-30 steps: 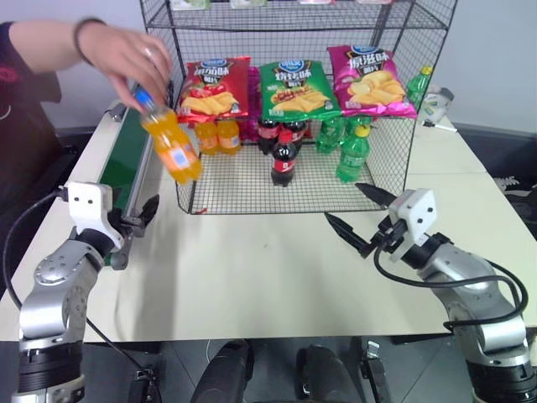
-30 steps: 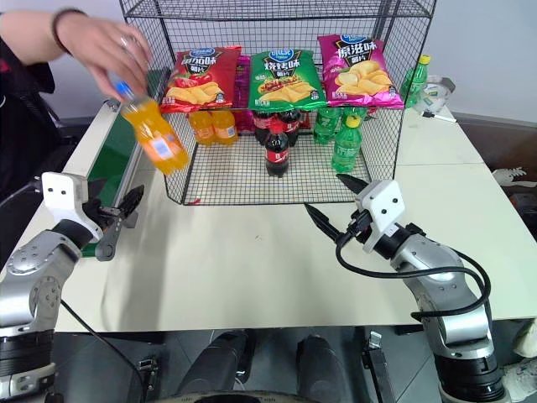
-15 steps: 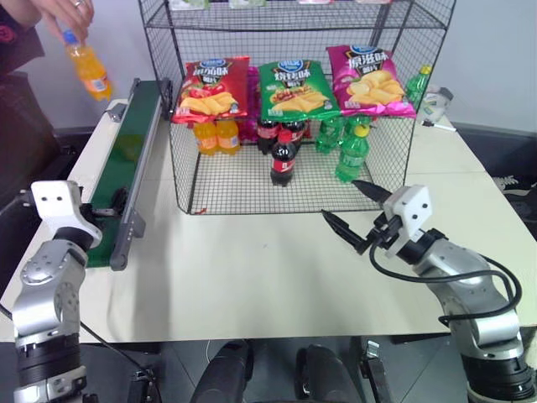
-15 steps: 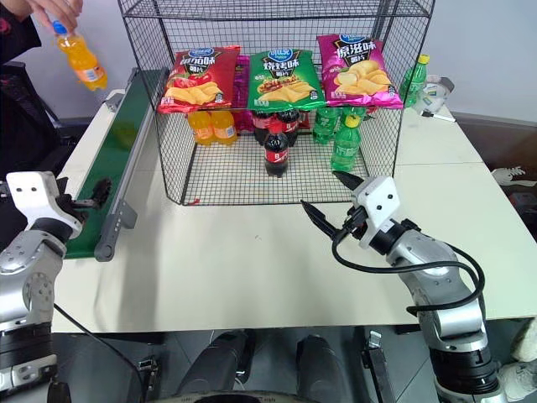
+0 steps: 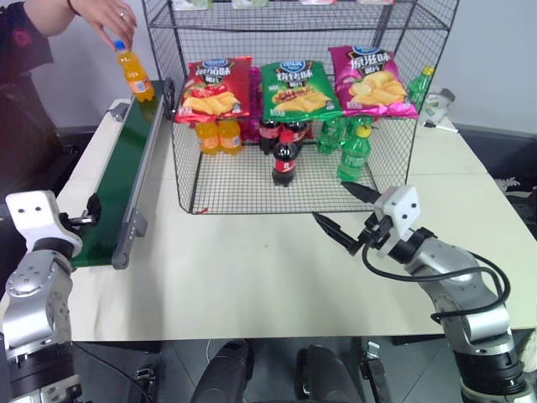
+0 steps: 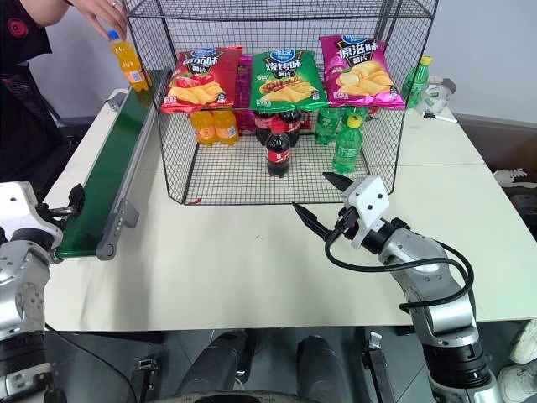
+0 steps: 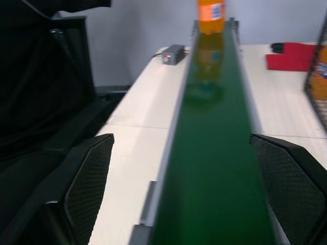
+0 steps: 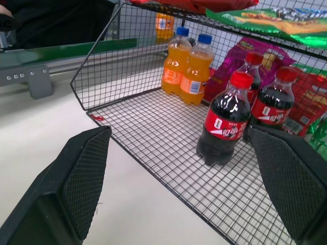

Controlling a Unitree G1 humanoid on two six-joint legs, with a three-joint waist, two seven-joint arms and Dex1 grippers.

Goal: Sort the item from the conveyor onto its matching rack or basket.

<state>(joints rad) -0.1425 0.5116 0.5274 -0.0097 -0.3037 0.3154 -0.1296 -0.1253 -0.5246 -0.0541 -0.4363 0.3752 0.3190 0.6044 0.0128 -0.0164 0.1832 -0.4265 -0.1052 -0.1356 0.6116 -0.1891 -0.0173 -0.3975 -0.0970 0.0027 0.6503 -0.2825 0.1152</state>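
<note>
A person's hand holds the item, an orange soda bottle with a blue cap, upright by its top at the far end of the conveyor. In the left wrist view the item rests on the green belt. My left gripper is open at the belt's near end, aimed along it, with nothing between its fingers. My right gripper hovers open and empty over the table, just in front of the black wire rack.
Chip bags lie on the rack's middle tier. Below stand orange bottles, cola bottles and green bottles. A small black box sits left of the conveyor. A green bottle stands at the back right.
The person's hand carried the item from in front of the rack up to the far left, then down onto the conveyor's far end. My left gripper swung left, lining up with the belt.
</note>
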